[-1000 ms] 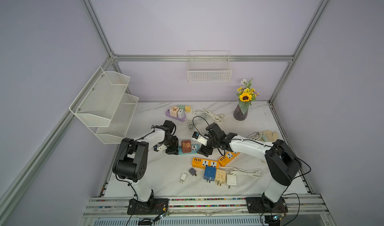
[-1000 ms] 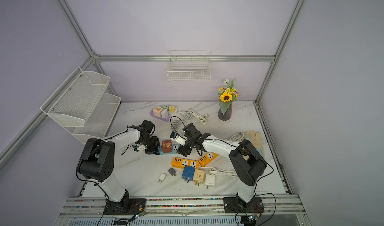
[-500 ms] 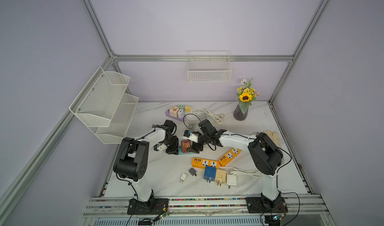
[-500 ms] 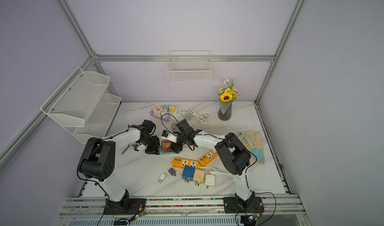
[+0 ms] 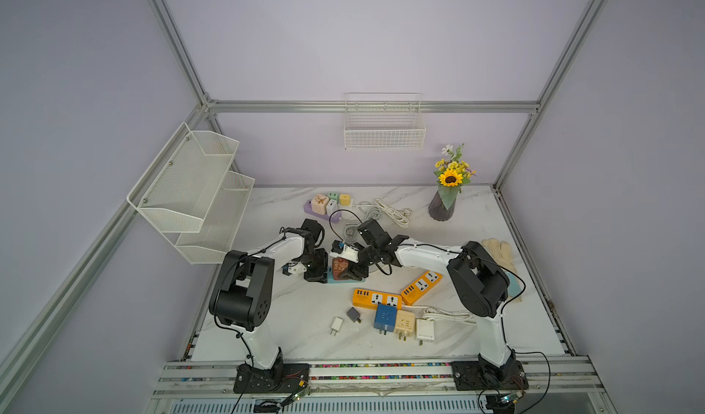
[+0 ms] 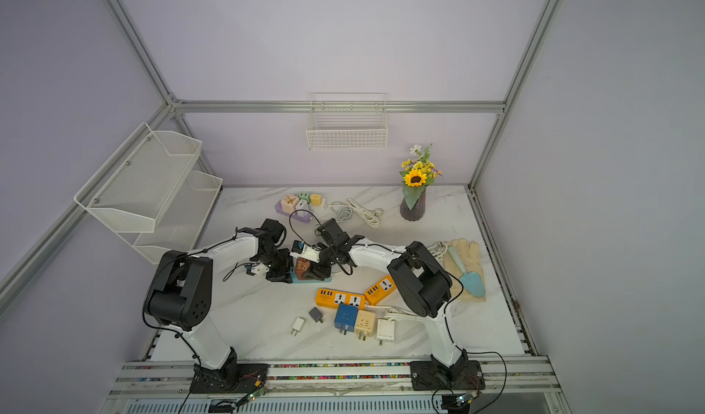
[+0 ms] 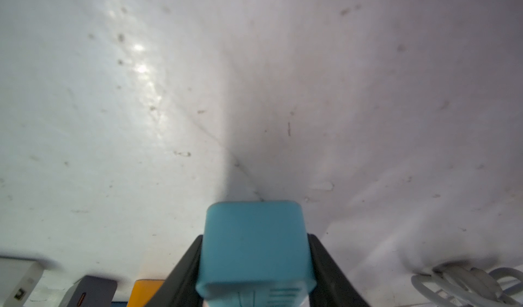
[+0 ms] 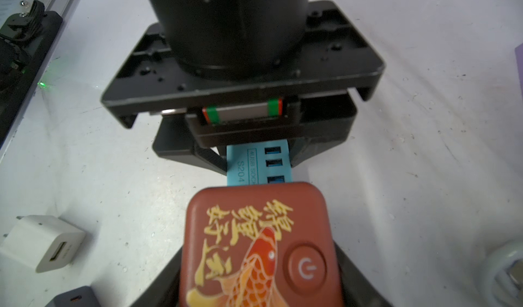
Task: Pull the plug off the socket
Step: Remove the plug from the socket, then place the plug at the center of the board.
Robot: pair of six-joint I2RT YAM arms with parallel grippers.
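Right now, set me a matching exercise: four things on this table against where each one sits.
Things: 1 red plug; 2 teal socket strip; 3 trowel; 4 vase.
Places: a on the glove; b clamped in the left gripper; c back of the table, holding flowers; d between the jaws of the right gripper.
Pairs: 1-d; 2-b; 3-a; 4-c.

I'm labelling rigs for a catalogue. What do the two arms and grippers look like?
The left arm and right arm share white links between bulky black joint housings, with thin black cables looping alongside. The left gripper and right gripper are black with tapered fingers; the left one's silver rail has green-and-red end bands.
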